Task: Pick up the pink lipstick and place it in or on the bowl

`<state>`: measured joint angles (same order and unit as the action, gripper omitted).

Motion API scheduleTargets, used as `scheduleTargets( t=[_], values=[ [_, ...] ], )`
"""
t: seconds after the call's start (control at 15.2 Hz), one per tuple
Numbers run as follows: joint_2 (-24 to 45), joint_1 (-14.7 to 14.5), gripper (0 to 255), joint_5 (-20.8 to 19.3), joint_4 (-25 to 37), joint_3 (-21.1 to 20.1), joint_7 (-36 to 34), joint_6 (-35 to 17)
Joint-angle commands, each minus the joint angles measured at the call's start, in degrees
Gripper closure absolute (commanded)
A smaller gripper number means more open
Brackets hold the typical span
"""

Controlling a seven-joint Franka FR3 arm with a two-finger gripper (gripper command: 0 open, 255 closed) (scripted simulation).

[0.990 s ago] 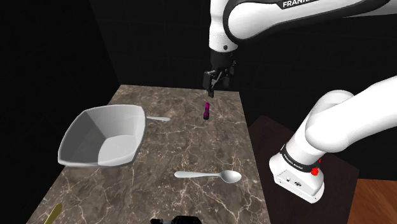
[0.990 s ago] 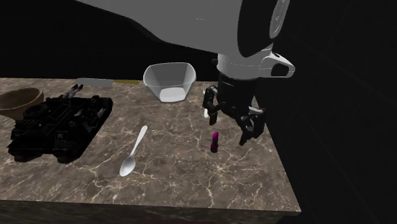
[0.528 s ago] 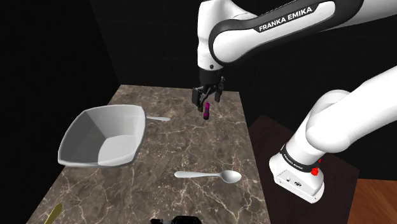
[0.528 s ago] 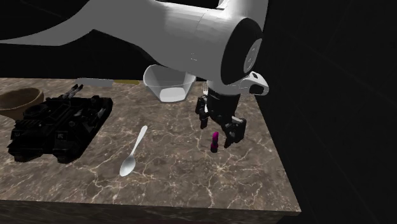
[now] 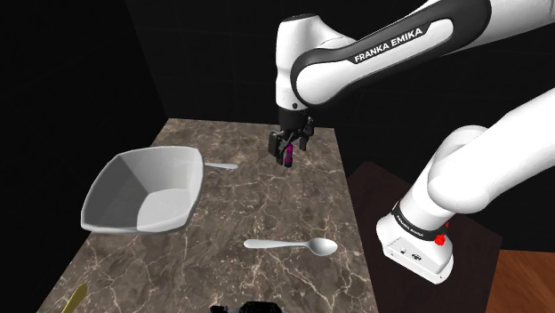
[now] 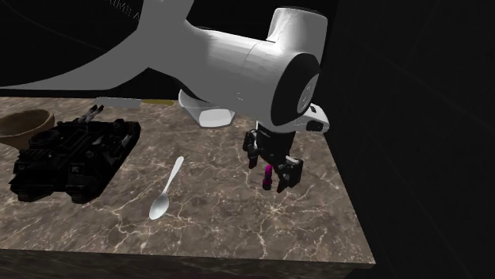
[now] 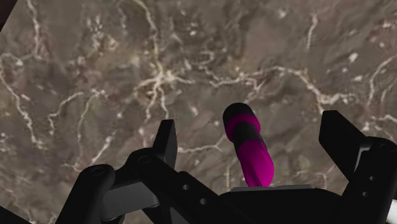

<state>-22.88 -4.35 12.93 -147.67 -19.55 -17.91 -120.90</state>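
the fingers (image 7: 167, 145) stand wide apart, low over the marbled brown table (image 5: 267, 200), one on each side of the lipstick (image 7: 248, 149) and touching neither side of it. the lipstick, magenta with a black band, stands upright on the table in the gap between them. farther from the fingers, toward the arm's stand, a pale spoon (image 5: 293, 244) lies flat. well off to one side of the fingers sits the white bowl (image 5: 164, 212). across the table, beyond the spoon, rests a black toy tank (image 6: 71, 154).
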Motion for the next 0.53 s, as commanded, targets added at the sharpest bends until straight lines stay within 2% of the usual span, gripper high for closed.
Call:
scheduleTargets(
  t=[0.0,0.2,0.26,0.46],
  values=[
    [0.07,0.00,0,0.00,-0.02,-0.02,-0.01,-0.10],
    [0.06,0.00,0,0.00,-0.02,-0.02,-0.01,-0.08],
    [0.06,0.00,255,0.00,-0.02,-0.02,-0.01,-0.08],
    [0.06,0.00,255,0.00,-0.02,-0.02,-0.01,-0.08]
  ],
)
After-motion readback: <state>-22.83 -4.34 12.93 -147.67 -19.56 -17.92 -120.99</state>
